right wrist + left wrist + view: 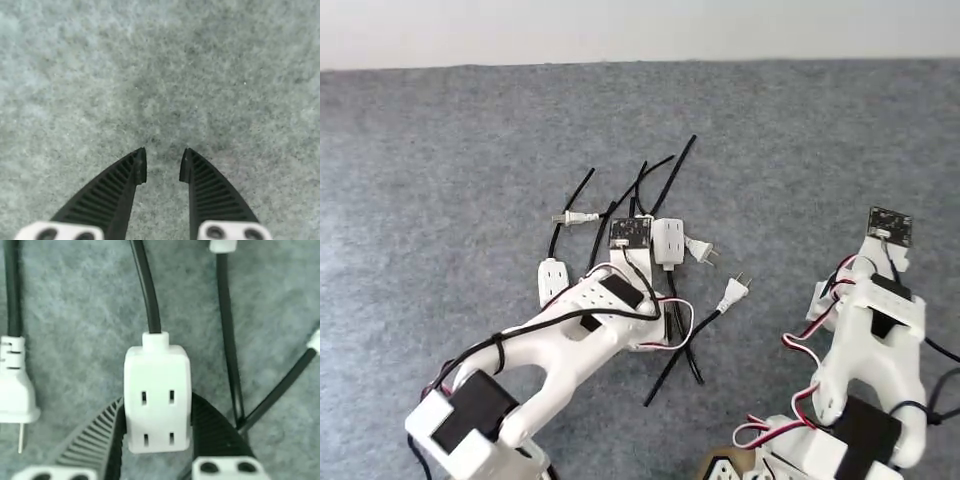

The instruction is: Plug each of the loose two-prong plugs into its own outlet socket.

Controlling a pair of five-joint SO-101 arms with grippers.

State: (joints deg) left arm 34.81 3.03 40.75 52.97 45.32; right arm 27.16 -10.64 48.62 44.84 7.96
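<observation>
A white outlet socket [157, 390] with two pairs of slots sits between my left gripper's [156, 409] black fingers [212, 432], which press on both of its sides; its black cord runs away from me. A white two-prong plug [15, 395] lies beside it. From above, the left arm [585, 335] reaches into the cable tangle, with one outlet block [668, 242] beside its wrist and another [552, 281] farther left. Loose plugs lie at the left [576, 217], right of the outlet [700, 250] and lower right [733, 292]. My right gripper [163, 162] hovers over bare carpet, slightly open and holding nothing.
Black cords [670, 350] criss-cross the grey carpet [440, 180] around the outlets. The right arm [870, 330] stands apart at the right side. A pale wall edge [640, 30] bounds the far side.
</observation>
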